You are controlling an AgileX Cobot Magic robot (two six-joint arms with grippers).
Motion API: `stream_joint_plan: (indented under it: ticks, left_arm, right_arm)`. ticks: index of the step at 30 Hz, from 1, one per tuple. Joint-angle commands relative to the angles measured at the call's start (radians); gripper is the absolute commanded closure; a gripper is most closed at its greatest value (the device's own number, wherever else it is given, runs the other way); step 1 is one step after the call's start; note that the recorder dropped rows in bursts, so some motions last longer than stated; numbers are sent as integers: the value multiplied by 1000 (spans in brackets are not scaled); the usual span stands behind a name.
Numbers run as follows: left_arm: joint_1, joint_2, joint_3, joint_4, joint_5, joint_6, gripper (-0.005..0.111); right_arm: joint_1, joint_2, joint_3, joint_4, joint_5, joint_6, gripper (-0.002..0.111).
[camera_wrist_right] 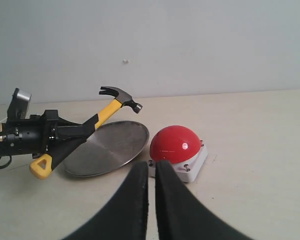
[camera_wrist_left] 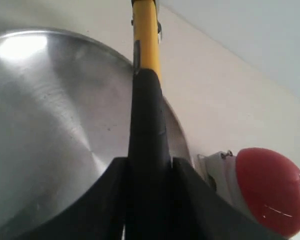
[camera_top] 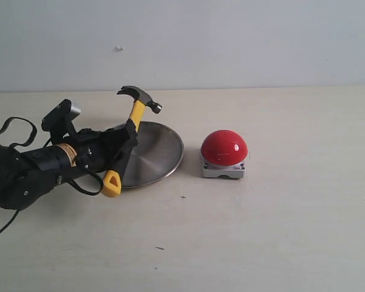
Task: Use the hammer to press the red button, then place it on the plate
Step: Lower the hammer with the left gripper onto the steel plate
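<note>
I am gripping the hammer (camera_top: pixel 135 114) in my left claw (camera_top: pixel 126 142) - the two black fingers (camera_wrist_left: pixel 195 200) are pressing in on the black part of the handle from either side, with no gap showing between them and the grip. The hammer is tilting steeply, its dark head pointing up and toward the wall, its yellow looped end hanging low by the near left rim of the plate (camera_top: pixel 161 149); whether the loop is touching the table (camera_top: pixel 280 231) I cannot tell. The handle is crossing over the left part of the plate, which is lying flat on the table, its brushed silver face bare. The red button (camera_top: pixel 224 147) is sitting on its grey base just beside the plate on the right, the two apart by a narrow strip of table, and the hammer head is well apart from the dome. My right claw (camera_wrist_right: pixel 151 172) is holding nothing - its fingers are drawn together with only a thin slit between them. In the right wrist view its tips are pointing toward the button and plate.
</note>
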Motion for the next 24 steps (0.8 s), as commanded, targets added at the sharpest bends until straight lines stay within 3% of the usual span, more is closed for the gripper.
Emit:
stream_joint_plan:
  ticks: [1,24]
  left_arm:
    - [4,31,-40,6,-98,-8,107]
    - [6,73,-64,36,-20,-41,107]
  right_arm:
    - [-3,-6,6,4,1,-1,102]
    - [-3,-6,6,4,1,-1,102]
